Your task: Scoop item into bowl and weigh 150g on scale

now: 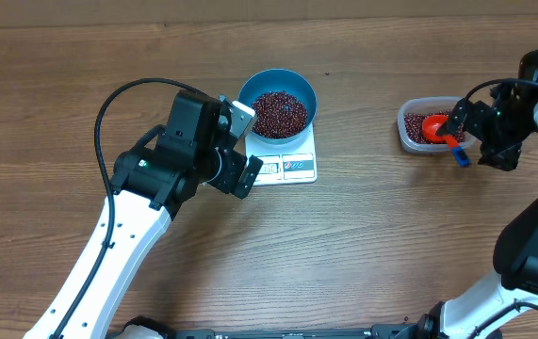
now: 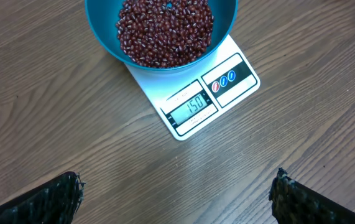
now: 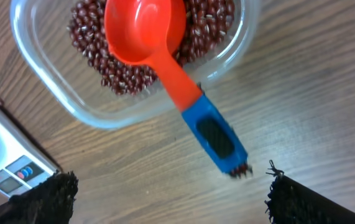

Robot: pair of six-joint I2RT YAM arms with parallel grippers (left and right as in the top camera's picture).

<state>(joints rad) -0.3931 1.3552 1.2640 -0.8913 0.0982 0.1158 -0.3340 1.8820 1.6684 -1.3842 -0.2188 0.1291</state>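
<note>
The blue bowl (image 1: 278, 105) stands on the white scale (image 1: 292, 166), filled with dark red-brown beans (image 2: 165, 30). The scale's display (image 2: 193, 106) reads 150. My left gripper (image 1: 248, 144) hovers open just left of the scale, its fingers wide apart over bare wood in the left wrist view (image 2: 177, 199). At the far right my right gripper (image 3: 171, 193) is open and holds nothing. In front of it lies a red scoop (image 3: 143, 31) with its cup in the clear tub (image 3: 46, 99) of beans. Its blue handle (image 3: 217, 138) reaches out over the tub's rim, apart from my fingers.
The clear tub (image 1: 410, 132) sits near the table's right side, with the scoop's blue handle (image 1: 458, 153) sticking out toward my right arm. A black cable (image 1: 108, 104) loops above the left arm. Wood tabletop (image 1: 363, 245) spans the middle and front.
</note>
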